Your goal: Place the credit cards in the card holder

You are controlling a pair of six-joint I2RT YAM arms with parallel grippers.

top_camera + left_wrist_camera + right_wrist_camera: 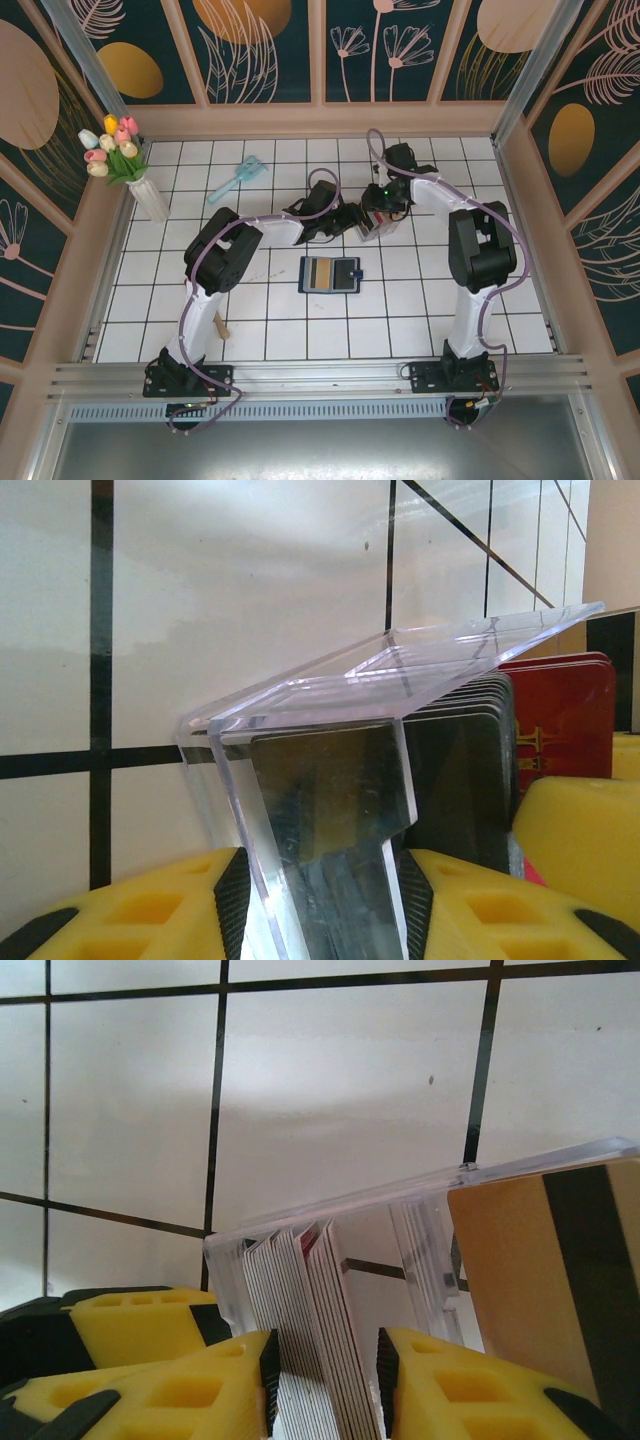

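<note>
The card holder (330, 273), a navy wallet, lies open on the tiles at centre with a tan card in it. Behind it both grippers meet at a small clear rack (362, 228). My left gripper (325, 900) is part open around the rack's clear end wall (330, 695); dark cards and a red card (565, 720) stand behind it. My right gripper (325, 1375) is part open around a stack of credit cards (310, 1290) standing in the rack (420, 1195). A tan card with a black stripe (540, 1280) stands to the right of them.
A white vase of tulips (140, 185) stands at the far left, a light-blue brush (235, 180) lies near it, and a small wooden stick (220, 325) lies by the left arm. Wooden walls ring the tiled floor.
</note>
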